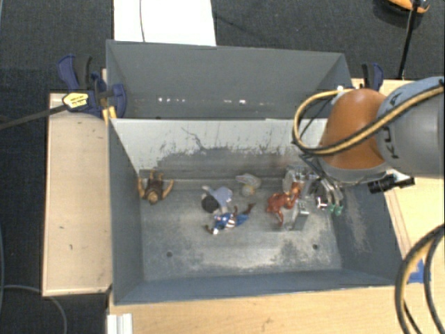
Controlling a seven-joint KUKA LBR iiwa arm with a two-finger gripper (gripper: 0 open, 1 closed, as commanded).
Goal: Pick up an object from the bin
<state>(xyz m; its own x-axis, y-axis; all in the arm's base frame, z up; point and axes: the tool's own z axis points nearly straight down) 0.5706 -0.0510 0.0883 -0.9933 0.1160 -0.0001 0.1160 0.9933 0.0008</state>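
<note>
Gripper (300,204) sits low at the bin's (208,273) three o'clock, spread or pinched I cannot tell, a red-orange toy (279,204) just beside it at nine o'clock, beige lump (247,181), blue-white figure (226,220) and brown figure (154,186) farther that way.

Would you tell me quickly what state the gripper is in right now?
Gripper: cannot be told; it sits low beside a reddish toy.

Single camera above bin (229,75), looking down obliquely; arm (410,131) at right.
</note>
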